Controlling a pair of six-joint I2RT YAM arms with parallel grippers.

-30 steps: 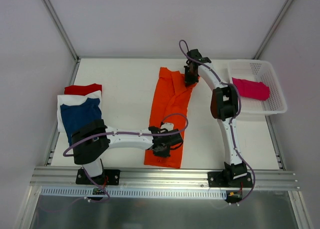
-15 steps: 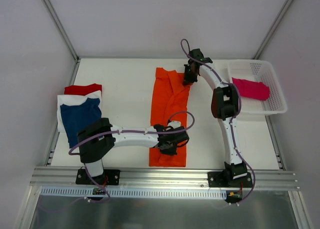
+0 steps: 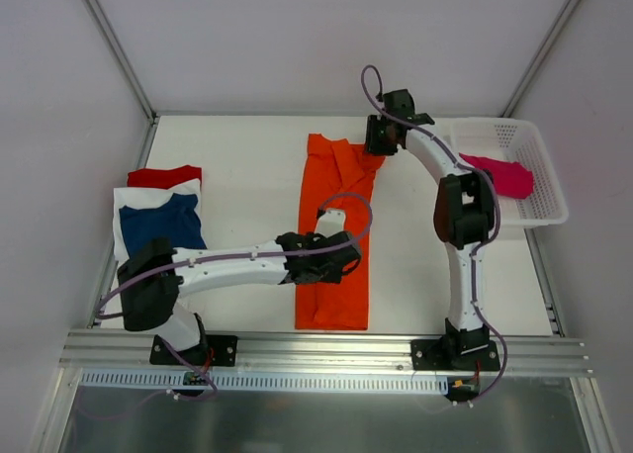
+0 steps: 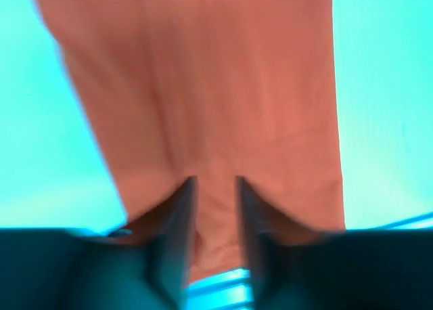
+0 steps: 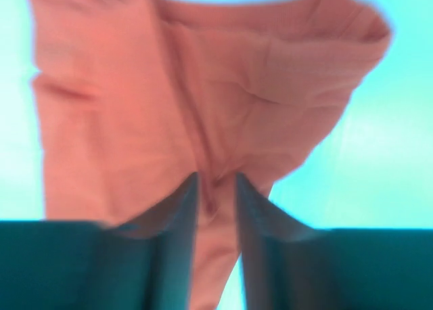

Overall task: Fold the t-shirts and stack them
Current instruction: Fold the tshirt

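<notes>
The orange t-shirt (image 3: 331, 191) lies as a long folded strip down the middle of the table (image 3: 247, 166). It looks soft, light and floppy, so I'd take it at the ends or corners to keep it from sagging. The left gripper (image 4: 215, 183) is letting go of cloth in its near half. The right gripper (image 5: 215, 179) is letting go of its far end.

Cameras: one overhead, two wrist-mounted.
Overhead looks down from behind my bases (image 3: 193, 350) at frame bottom; both wrist views sit close above the orange t-shirt (image 3: 326, 186), the region all three share.
</notes>
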